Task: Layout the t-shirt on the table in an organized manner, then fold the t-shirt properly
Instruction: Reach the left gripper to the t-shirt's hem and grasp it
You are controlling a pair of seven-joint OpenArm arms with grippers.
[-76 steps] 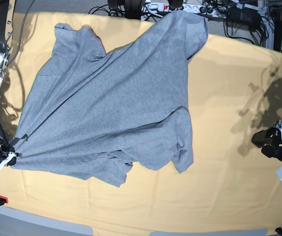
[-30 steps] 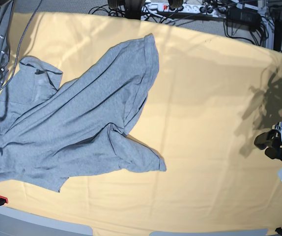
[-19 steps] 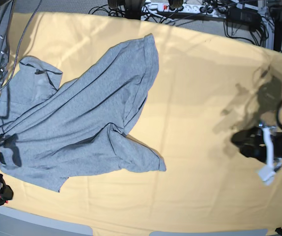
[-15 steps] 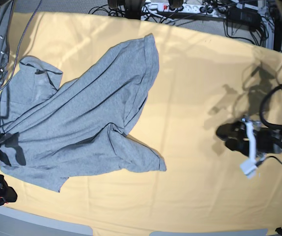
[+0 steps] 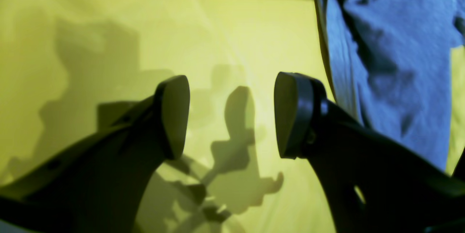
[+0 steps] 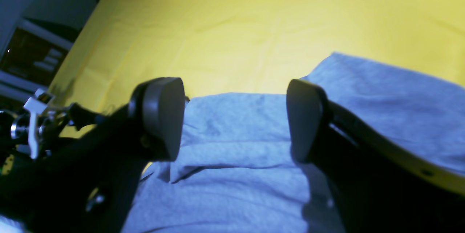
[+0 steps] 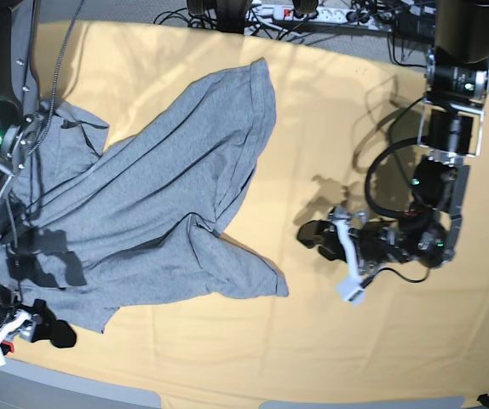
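Laying-out step, I judge — the heather-grey cotton t-shirt (image 7: 142, 204) lies rumpled on the pale yellow-orange clothed table's (image 7: 338, 111) left half; both the left gripper (image 5: 232, 116) and right gripper (image 6: 234, 120) stand spread, empty; next, pinch a shirt edge.

Behind the surface's far edge, 12 o'clock in the base view: tangle of black cables (image 7: 202, 14) and a white power strip (image 7: 272, 11) on grey floor (image 7: 112, 10). More cabling and dark gear (image 7: 411, 30) toward 1 o'clock. At 6 o'clock, a grey floor strip (image 7: 74, 390) along the near edge. Right wrist view, 9–10 o'clock: dark shelving (image 6: 34, 56), blurred, contents not readable. Light is hard, from above; crisp shadows on the yellow cloth.
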